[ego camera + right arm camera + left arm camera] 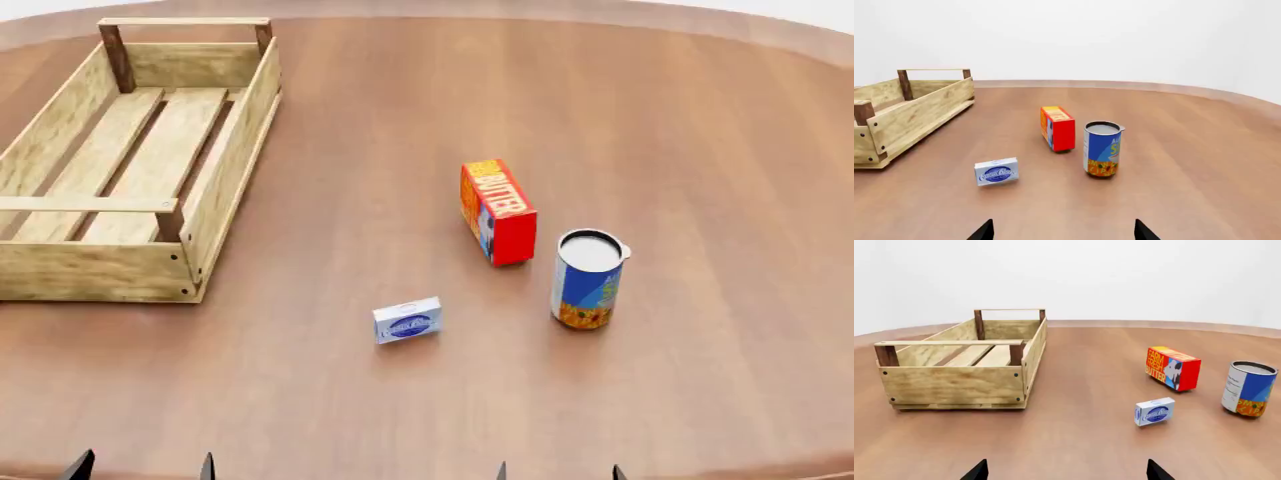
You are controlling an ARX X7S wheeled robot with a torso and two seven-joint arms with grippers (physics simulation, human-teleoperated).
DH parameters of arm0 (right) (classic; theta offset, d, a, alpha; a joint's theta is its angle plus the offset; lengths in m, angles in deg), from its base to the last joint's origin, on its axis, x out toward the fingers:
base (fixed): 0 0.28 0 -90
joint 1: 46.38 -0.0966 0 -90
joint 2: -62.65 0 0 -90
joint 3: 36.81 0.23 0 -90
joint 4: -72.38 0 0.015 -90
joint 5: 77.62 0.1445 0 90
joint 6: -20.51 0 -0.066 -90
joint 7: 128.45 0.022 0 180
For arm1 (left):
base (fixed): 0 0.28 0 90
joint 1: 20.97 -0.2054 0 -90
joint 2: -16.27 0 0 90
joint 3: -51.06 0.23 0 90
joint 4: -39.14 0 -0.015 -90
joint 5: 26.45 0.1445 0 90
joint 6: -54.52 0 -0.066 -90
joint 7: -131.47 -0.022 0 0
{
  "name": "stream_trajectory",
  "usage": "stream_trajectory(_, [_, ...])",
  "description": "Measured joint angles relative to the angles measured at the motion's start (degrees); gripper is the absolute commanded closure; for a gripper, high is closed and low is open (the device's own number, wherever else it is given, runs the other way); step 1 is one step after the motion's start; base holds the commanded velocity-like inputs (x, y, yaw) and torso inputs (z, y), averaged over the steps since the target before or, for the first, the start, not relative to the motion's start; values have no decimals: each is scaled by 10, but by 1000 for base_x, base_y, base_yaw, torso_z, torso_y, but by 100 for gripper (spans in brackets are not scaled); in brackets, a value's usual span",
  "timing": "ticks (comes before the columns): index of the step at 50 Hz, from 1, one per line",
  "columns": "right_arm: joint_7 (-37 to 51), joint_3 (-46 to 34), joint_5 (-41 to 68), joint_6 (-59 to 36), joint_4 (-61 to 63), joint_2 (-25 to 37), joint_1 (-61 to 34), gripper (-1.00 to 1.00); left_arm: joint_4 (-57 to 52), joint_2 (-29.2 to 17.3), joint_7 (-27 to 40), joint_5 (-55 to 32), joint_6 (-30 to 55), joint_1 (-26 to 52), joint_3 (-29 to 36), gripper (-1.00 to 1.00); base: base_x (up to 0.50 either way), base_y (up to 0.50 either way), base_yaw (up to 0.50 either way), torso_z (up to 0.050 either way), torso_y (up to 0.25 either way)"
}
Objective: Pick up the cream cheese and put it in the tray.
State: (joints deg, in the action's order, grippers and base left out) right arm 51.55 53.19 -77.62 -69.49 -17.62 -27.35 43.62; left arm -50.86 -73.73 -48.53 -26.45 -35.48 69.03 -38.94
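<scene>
The cream cheese [407, 321], a small white box with a blue oval logo, stands on its edge on the brown table. It also shows in the left wrist view [1154, 411] and the right wrist view [996, 171]. The tray [230, 160], a long light-wood crate, sits at the far left and holds nothing; it shows in the left wrist view [954, 384] and the right wrist view [914, 115] too. My left gripper [143, 468] and right gripper [559, 472] are both open and empty at the near table edge, well short of the box.
A red-orange butter box [498, 211] stands beyond and right of the cream cheese. A blue-and-white can [587, 279] stands upright to its right. The round table's far rim [747, 20] curves behind.
</scene>
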Motion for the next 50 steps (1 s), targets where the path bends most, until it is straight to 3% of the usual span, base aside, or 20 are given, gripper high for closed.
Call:
stream_trajectory(21, [37,-29,17,-1,79,27,34,-100,-84,-27,35,-22,-1,-35,21,-100,0,0,0,0,0])
stream_trajectory(32, [59,-36,18,56,154,39,77,-100,-165,-41,74,3,-80,-85,20,-100,0,0,0,0,0])
stream_trajectory(50, [99,-46,-16,219,208,56,133,-100,-207,-59,122,30,-233,-136,21,-100,8,33,0,0,0])
